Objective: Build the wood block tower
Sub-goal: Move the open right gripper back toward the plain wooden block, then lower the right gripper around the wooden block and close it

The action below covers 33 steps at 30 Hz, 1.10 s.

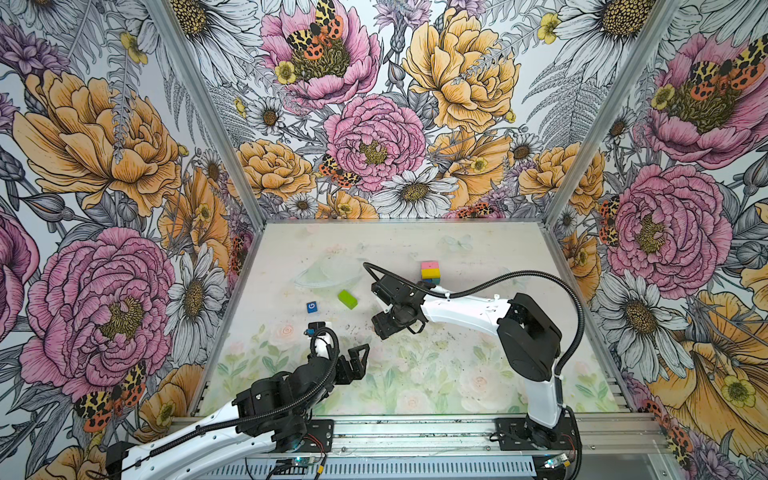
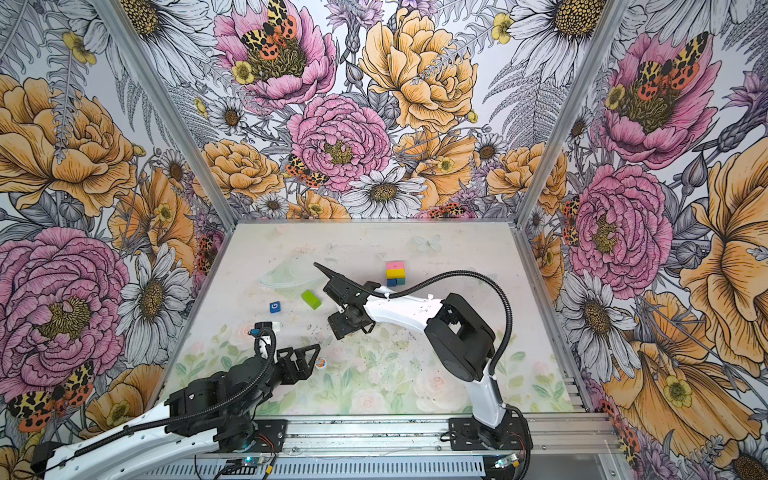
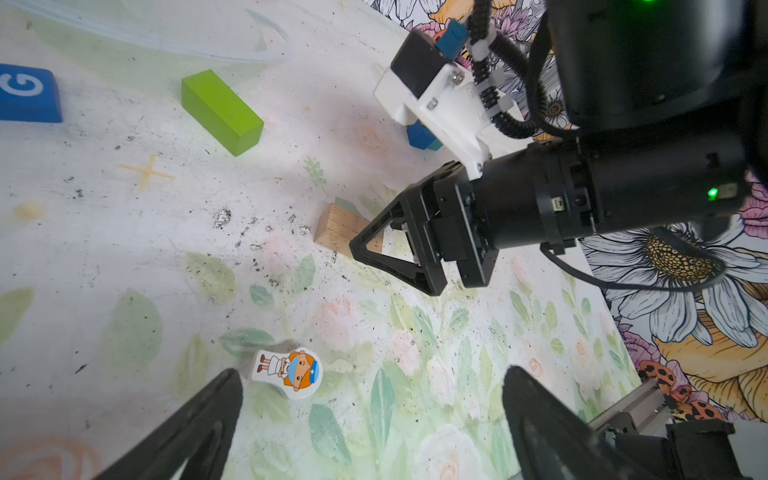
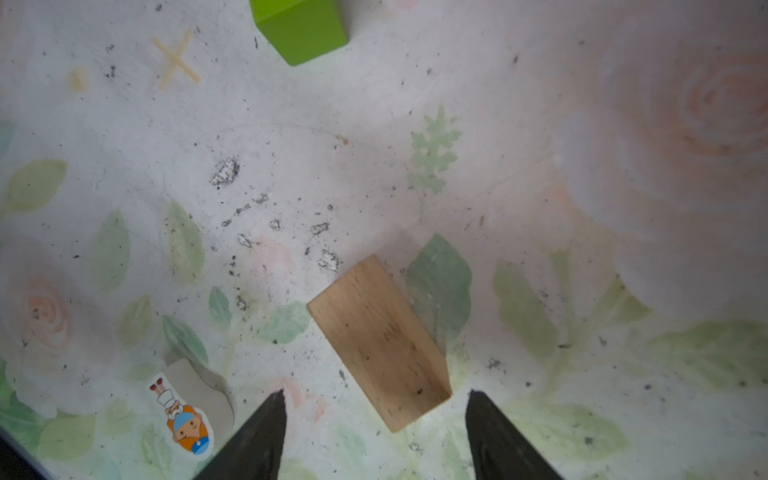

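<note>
Surface (image 1: 457, 249), pale floral print, scuffed with dark specks. Right arm reaches across the middle toward 9 o'clock; left arm sits low at about 7 o'clock in both top views.

Right gripper (image 4: 376, 397) hangs over the bare-wood brick (image 4: 380, 345). Jaws partly open with the brick's near end between the fingertips (image 4: 270, 419), clear gaps on either side, no grip. Brick lies flat on the surface, skewed. In the left wrist view the same brick (image 3: 332, 226) pokes out from behind the right gripper's finger.

Left gripper (image 1: 353, 361) fully open, nothing between its jaws; its fingers (image 3: 199, 424) show wide apart in the left wrist view.

Tower (image 1: 430, 272) at about 1 o'clock from surface centre, beyond the right arm: pink brick on top, yellow below, then green, blue and teal cubes at the base, partly hidden by the arm in a top view.

Green brick (image 1: 347, 299) lies flat, alone, at 9 o'clock from the tower, near the right gripper. Dark blue cube (image 1: 312, 307) with a white G just at 9 o'clock of the green brick, apart from it.

Small flat cartoon figure piece (image 3: 289, 372) lies on the surface near the left gripper.
</note>
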{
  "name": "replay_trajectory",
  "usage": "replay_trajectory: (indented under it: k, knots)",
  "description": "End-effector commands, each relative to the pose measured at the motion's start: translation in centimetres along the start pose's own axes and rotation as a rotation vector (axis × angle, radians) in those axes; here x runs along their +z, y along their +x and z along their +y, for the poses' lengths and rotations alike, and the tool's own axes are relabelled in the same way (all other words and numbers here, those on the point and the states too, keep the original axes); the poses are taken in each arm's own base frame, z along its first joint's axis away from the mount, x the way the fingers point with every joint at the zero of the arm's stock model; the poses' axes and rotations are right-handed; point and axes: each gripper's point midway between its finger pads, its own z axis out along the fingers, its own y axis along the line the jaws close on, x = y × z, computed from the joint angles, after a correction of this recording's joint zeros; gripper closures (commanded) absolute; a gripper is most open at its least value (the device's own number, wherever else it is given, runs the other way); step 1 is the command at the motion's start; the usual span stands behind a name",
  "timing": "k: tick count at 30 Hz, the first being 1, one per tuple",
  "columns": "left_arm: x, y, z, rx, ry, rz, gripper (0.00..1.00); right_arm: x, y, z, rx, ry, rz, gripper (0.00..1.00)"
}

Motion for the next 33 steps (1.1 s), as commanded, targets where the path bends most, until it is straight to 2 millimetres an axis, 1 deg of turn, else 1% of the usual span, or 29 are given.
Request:
replay_trajectory:
  k: [1,7,9,13,16,23,27,33]
  knots:
    - [-0.1,-0.4,0.5,-0.005,-0.018,-0.023,0.01,0.4,-1.2,0.3,-0.023,0.004,-0.023,0.29]
    - [-0.2,-0.5,0.6,-0.004,-0.018,-0.029,0.01,1.4,-1.3,-0.1,-0.043,0.024,-0.012,0.3]
    - [-0.2,-0.6,0.6,-0.005,-0.017,-0.03,0.01,1.7,-1.2,-0.2,-0.045,0.024,-0.007,0.35]
    - [-0.3,-0.6,0.7,-0.005,-0.021,-0.034,0.01,2.0,-1.0,-0.1,-0.044,0.018,0.003,0.48]
    - [-0.3,-0.7,0.8,-0.002,-0.022,-0.035,0.01,1.9,-1.0,-0.1,-0.046,0.018,0.004,0.52]
    - [-0.4,-0.8,0.7,-0.002,-0.022,-0.041,0.01,2.0,-0.7,-0.9,-0.038,0.058,0.007,0.63]
    - [-0.4,-0.9,0.7,-0.001,-0.022,-0.042,0.01,1.7,-0.6,-1.9,-0.024,0.106,0.0,0.66]
    - [-0.5,-1.2,0.5,0.0,-0.021,-0.048,0.01,0.8,0.0,-3.8,0.029,0.166,-0.01,0.66]
